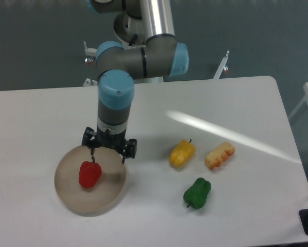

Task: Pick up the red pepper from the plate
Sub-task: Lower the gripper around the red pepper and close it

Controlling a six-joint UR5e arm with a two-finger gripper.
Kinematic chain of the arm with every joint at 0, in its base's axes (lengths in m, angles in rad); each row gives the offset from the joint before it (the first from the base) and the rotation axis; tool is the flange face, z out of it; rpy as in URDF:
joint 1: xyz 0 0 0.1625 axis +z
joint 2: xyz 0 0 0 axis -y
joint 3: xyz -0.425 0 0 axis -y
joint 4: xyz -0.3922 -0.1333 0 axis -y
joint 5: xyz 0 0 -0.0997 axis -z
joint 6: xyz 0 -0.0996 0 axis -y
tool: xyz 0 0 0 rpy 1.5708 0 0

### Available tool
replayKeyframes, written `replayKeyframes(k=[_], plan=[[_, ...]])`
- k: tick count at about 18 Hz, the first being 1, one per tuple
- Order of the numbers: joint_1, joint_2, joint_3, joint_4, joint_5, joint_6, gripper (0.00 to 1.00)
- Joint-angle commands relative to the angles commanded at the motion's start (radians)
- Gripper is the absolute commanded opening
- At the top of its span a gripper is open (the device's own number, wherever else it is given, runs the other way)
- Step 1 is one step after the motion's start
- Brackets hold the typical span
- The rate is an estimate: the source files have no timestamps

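Four items on the desk: three peppers and one pale orange, ridged piece, as counted from where I stood.
Desk (51, 113): white, with a bright streak of light slanting across its right half.
Plate (71, 198): round, beige-tan, lying flat near the left front of the desk.
Red pepper (90, 174): lay on the plate, a little left of its middle, dark stem pointing up and away from me; nothing gripped it.
Arm (115, 103): grey with blue joint caps, wrist pointing straight down over the plate's far edge.
Gripper (109, 153): hung above and slightly right of the red pepper, over the back rim of the plate.
Fingers (93, 153): spread apart and holding nothing; the left one lined up with the pepper's stem from where I stood, though I could not tell whether it touched.
Yellow pepper (182, 153): lay on the bare desk, well to the right of the plate.
Orange ridged piece (219, 155): just beside the yellow pepper on its right, apart from it.
Green pepper (197, 193): nearer the front edge, below and between those two, stem turned toward the front.
Robot base (136, 20): white column behind the desk's far edge.
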Motion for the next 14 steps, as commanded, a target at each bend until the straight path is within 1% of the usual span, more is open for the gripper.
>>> replayKeyframes(k=[1, 5, 9, 14], plan=[[-0.012, -0.012, 0.002, 0.024, 0.005, -0.006, 1.0], [-0.032, -0.058, 0.006, 0.077, 0.009, -0.021, 1.0], [-0.048, -0.074, 0.002, 0.083, 0.011, -0.023, 1.0], [-0.049, -0.098, 0.017, 0.085, 0.011, -0.023, 1.0]])
